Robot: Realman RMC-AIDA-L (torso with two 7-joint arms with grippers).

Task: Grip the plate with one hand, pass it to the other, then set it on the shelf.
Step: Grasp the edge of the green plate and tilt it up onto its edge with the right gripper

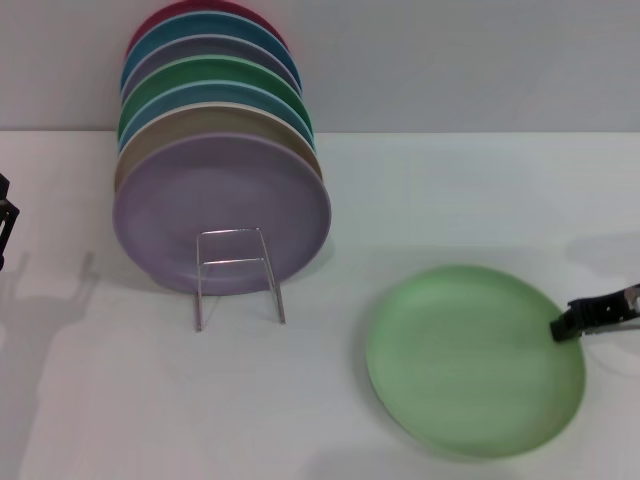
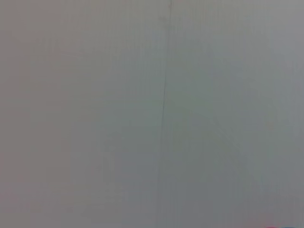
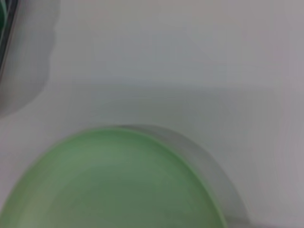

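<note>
The pale mint-green plate (image 1: 470, 360) is at the right front of the white table, with its shadow set off from its rim. It fills the lower part of the right wrist view (image 3: 118, 185). My right gripper (image 1: 572, 324) comes in from the right edge and is closed on the plate's right rim, one black finger lying on top of it. My left gripper (image 1: 6, 215) shows only as a black sliver at the left edge, far from the plate. The silver wire shelf (image 1: 236, 272) stands at the left centre, its front loop bare.
Several upright plates fill the rack behind the loop: a lavender plate (image 1: 222, 210) in front, then tan, blue, a darker green plate (image 1: 215, 75), and more up to a red one. A grey wall stands behind. The left wrist view shows only a blank grey surface.
</note>
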